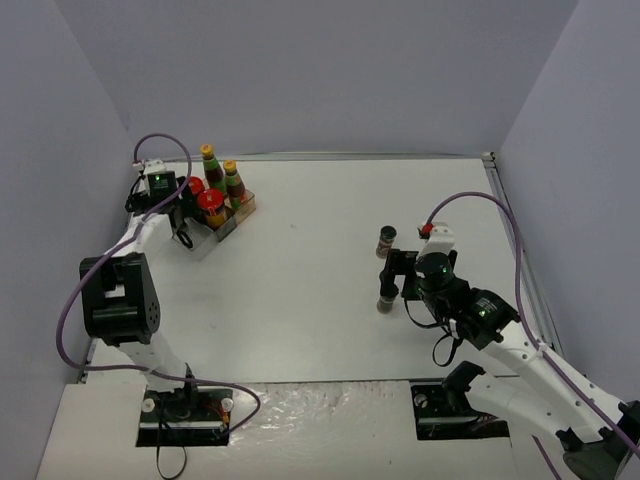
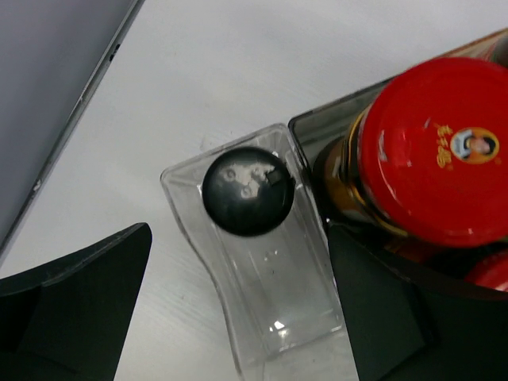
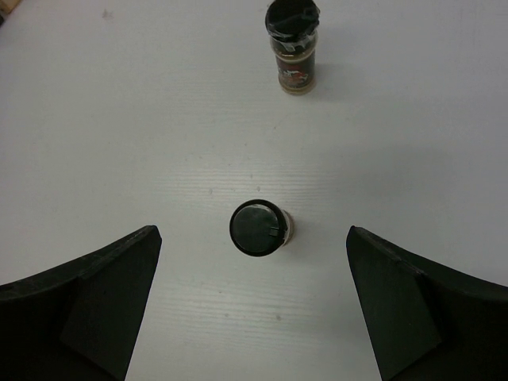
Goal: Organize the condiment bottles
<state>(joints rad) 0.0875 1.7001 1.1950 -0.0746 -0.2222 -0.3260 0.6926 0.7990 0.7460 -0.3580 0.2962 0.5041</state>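
Sitting upright in the clear end compartment of the stepped rack (image 2: 305, 321), a black-capped spice jar (image 2: 248, 190) is showing its round lid to the left wrist camera. Just beside it, in the darker neighbouring compartment, a red-lidded jar (image 2: 440, 159) is standing. A second red lid (image 2: 488, 270) is peeking out behind one dark finger. Seen from above, two yellow-capped sauce bottles (image 1: 208, 163) (image 1: 233, 180) are rising side by side at the back of the same rack, which is occupying the far left part of the white table (image 1: 300, 290).

The left gripper (image 2: 238, 262) is hovering over the clear compartment. Its jaws are spread wide on either side of it, clasping nothing and clear of the spice jar.

Well apart from the rack, on the right side of the table, a second spice jar (image 3: 255, 228) is standing upright. A third spice jar (image 3: 294, 48) is standing upright a little farther out. The right gripper (image 3: 254, 238) is hanging directly above the nearer of the two, its jaws parted fully. The jar is still below the gap between the fingers, and neither finger is touching it.
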